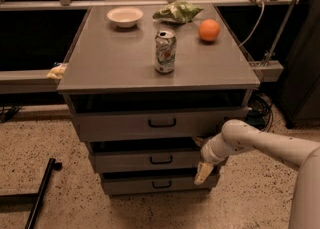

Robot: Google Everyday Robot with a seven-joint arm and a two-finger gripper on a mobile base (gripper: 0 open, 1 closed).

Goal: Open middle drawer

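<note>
The grey cabinet (100,68) has three drawers, each standing out a little from its frame. The middle drawer (125,161) is a wide, low grey front with a small black bar handle (161,159) at its centre. My gripper (204,172) reaches in from the right on a white arm (250,140). It sits at the right end of the middle drawer's front, its pale tip hanging down over the bottom drawer's right end. It is well to the right of the handle.
The taller top drawer (120,124) is above and the narrow bottom drawer (130,185) is below. On the cabinet top are a can (165,51), a white bowl (125,16), a green bag (177,11) and an orange (209,30). A black bar (40,193) lies on the floor at left.
</note>
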